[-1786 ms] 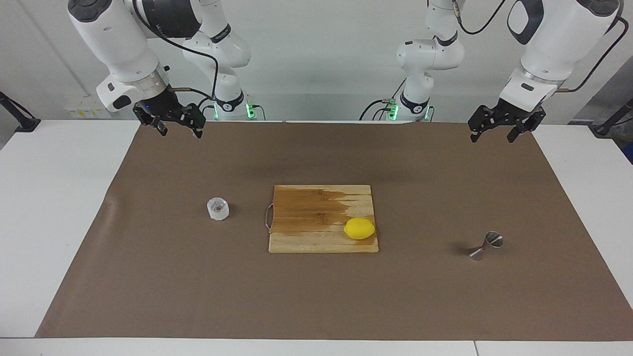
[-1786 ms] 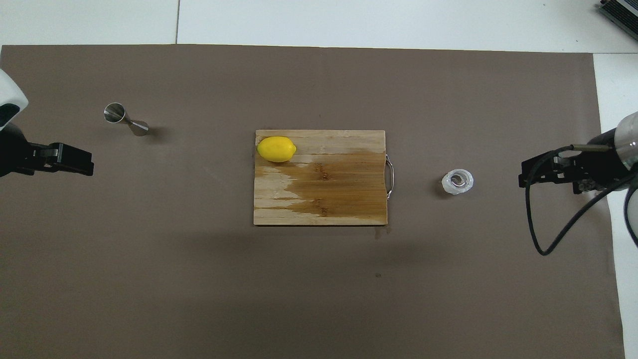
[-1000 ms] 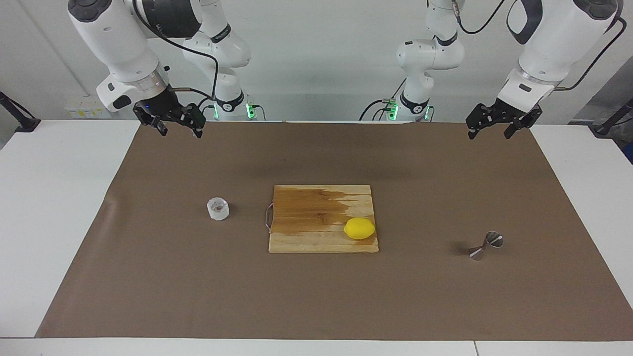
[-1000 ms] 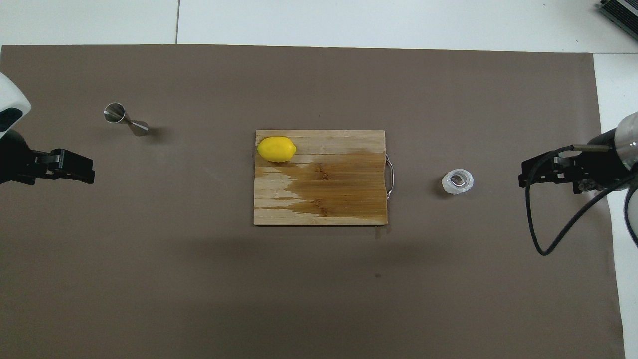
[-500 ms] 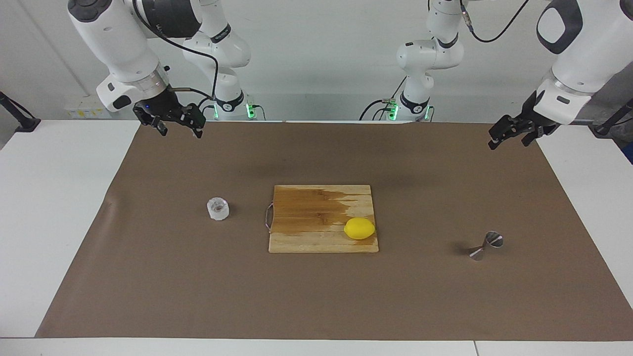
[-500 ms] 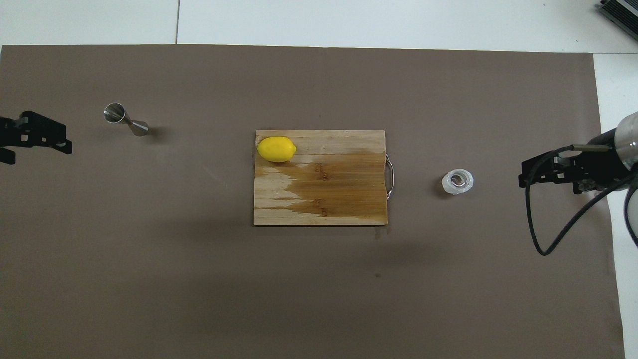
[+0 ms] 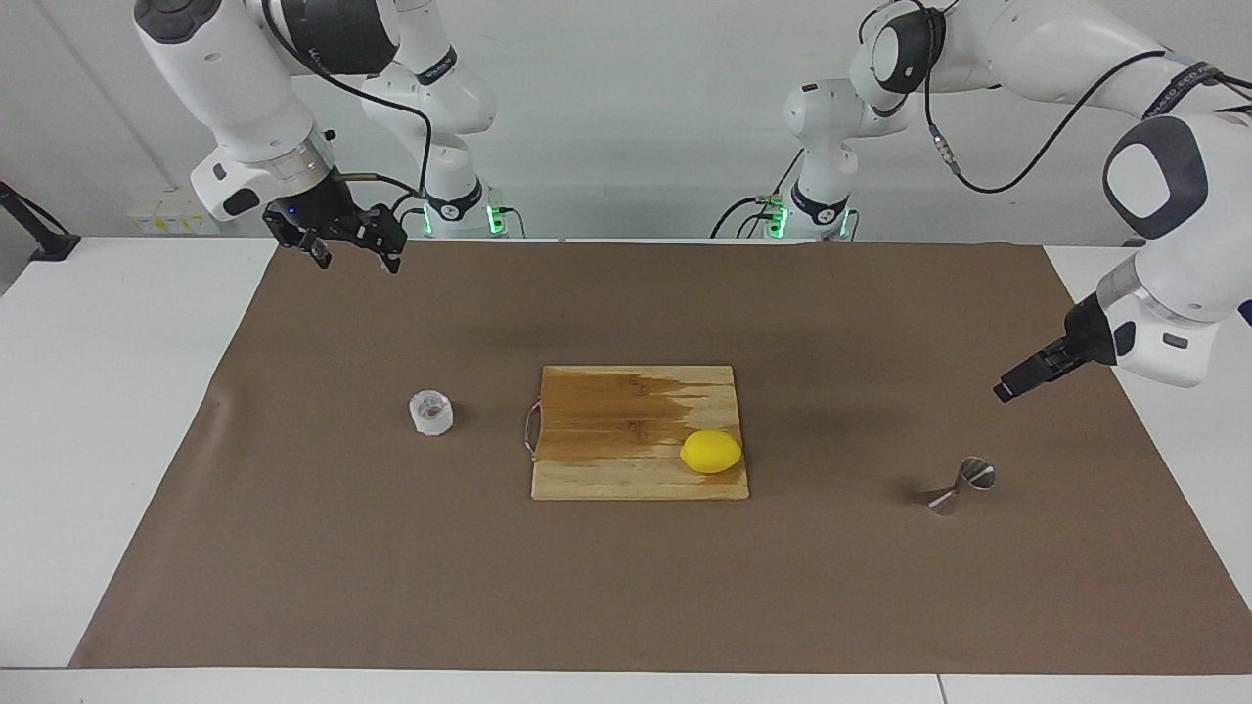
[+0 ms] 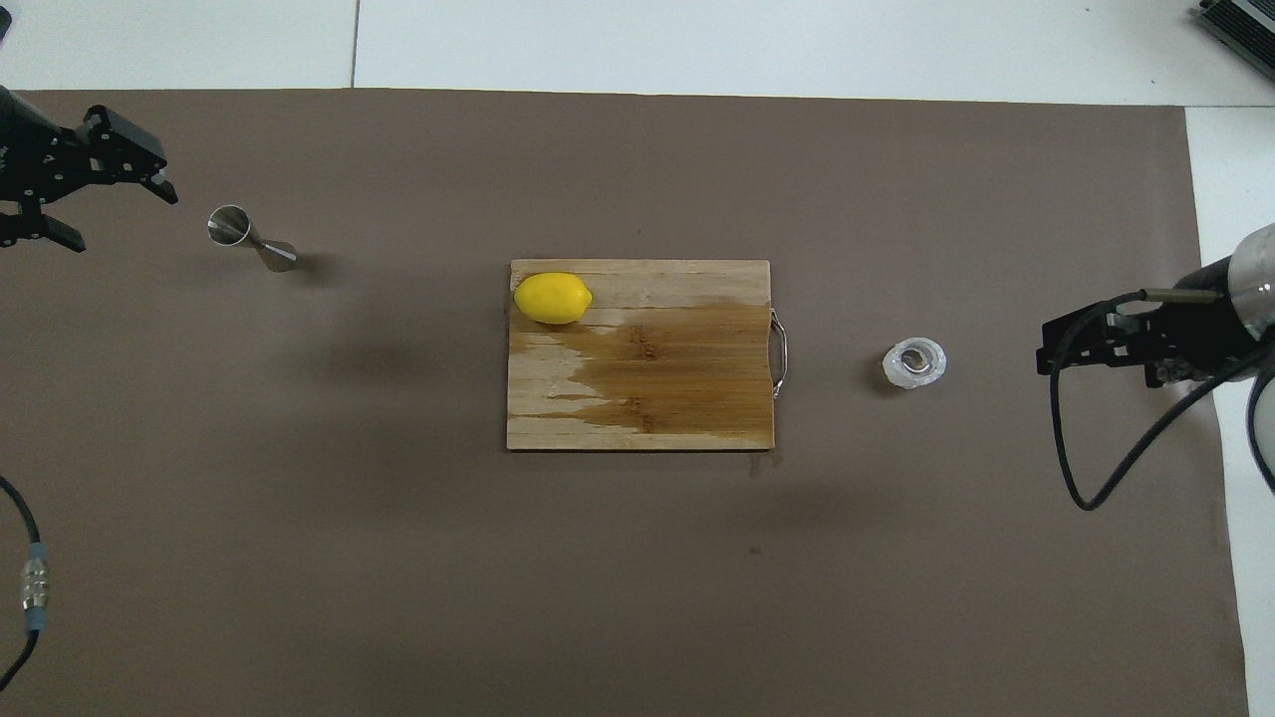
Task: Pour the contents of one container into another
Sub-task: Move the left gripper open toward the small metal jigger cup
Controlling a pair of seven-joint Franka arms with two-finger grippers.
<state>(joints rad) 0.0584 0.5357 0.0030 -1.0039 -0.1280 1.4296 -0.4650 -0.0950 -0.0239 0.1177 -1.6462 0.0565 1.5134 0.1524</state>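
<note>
Cup (image 7: 431,413), clear and short, stands upright on the brown mat (image 7: 626,587) toward the right arm's end of the table, just beside the handle end of the cutting board (image 7: 626,411), not touching it. I see the steel jigger (image 7: 961,486) standing upright on the mat toward the left arm's end, well apart from the board. A lemon (image 7: 711,452) rests on the board, at the corner nearest the jigger. Part of the board looks dark and wet.

My left gripper (image 8: 90,194) hangs in the air over the mat near the jigger, a little off to the side of it, its fingers spread wide and holding nothing. My right gripper (image 7: 352,251) waits high over the mat's edge at its own end, also spread wide and empty, well apart from the cup.
</note>
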